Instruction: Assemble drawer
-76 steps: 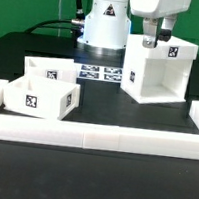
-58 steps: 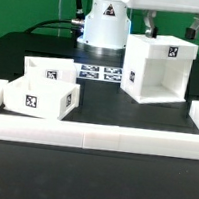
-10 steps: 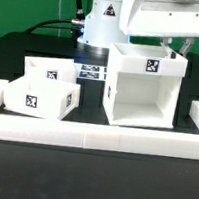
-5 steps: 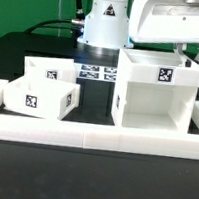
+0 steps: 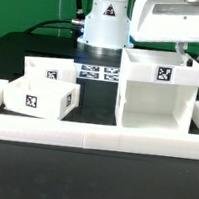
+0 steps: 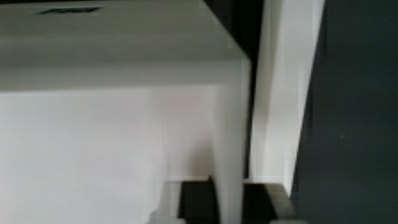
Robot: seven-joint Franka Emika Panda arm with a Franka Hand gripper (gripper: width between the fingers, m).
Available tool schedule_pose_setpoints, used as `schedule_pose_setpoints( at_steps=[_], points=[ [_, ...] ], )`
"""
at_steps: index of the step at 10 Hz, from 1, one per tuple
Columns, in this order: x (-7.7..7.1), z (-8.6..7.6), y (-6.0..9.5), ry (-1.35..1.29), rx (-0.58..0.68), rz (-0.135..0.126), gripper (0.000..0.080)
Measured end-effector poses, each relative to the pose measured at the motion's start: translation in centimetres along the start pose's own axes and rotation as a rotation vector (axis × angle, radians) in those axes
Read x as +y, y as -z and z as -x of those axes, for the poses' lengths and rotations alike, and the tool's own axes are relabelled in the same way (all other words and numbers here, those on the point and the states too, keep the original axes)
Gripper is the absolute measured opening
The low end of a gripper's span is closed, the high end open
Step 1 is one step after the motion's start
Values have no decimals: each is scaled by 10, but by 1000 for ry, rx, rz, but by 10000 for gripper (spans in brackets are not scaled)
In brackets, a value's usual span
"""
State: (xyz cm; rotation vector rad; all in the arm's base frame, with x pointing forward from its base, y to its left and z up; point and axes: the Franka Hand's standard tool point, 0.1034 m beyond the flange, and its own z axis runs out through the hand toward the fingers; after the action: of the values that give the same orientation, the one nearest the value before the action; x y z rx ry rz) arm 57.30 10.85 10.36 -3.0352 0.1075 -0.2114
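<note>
drawer casing [image 5: 155, 106] stands upright at the exterior view's right, inside the border rail [image 5: 83, 136], open face toward the camera. its lower front edge lies just behind the rail's front run, and its side is close to the rail's arm on that side. whether the two touch cannot be told, nor whether the base rests fully on the table [image 5: 91, 109].

the gripper [image 5: 190, 56] comes down from above onto the casing's upper edge at the far corner. in the wrist view the gripper [image 6: 231, 200] straddles a thin white wall, one dark fingertip [image 6: 192, 202] on each side. it appears clamped on that wall.

the step in hand is judged to be seating the casing in the rail corner, ready to receive the trays.

- keep the casing vertical. the grasp sits high and off to one corner, so a sideways push is likely to swing or tip it.
- press the base flat before letting go, then withdraw straight up so the fingers do not drag the wall.
- leave the open face unobstructed and square to the rail.

the front tray [image 5: 32, 97] and rear tray [image 5: 50, 73] sit together at the exterior view's left, well apart from the casing. the marker board [image 5: 99, 73] lies behind, in front of the robot base [image 5: 105, 23].
</note>
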Motion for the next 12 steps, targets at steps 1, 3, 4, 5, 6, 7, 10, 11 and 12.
schedule_pose_setpoints(
  at_steps=[1, 3, 4, 5, 6, 7, 10, 11, 12],
  points=[
    [-1, 0, 0, -43, 1, -2, 38],
    [-2, -1, 1, -119, 3, -5, 38],
    [-1, 0, 1, -233, 9, -13, 38],
    [1, 2, 0, -333, 17, -19, 38],
    [2, 1, 0, -381, 23, -25, 38],
    [1, 0, 0, -462, 25, -30, 43],
    [3, -6, 2, -601, 38, -47, 44],
    [4, -8, 2, -627, 39, -51, 45],
    [7, -13, 5, -672, 42, -59, 45]
  ],
)
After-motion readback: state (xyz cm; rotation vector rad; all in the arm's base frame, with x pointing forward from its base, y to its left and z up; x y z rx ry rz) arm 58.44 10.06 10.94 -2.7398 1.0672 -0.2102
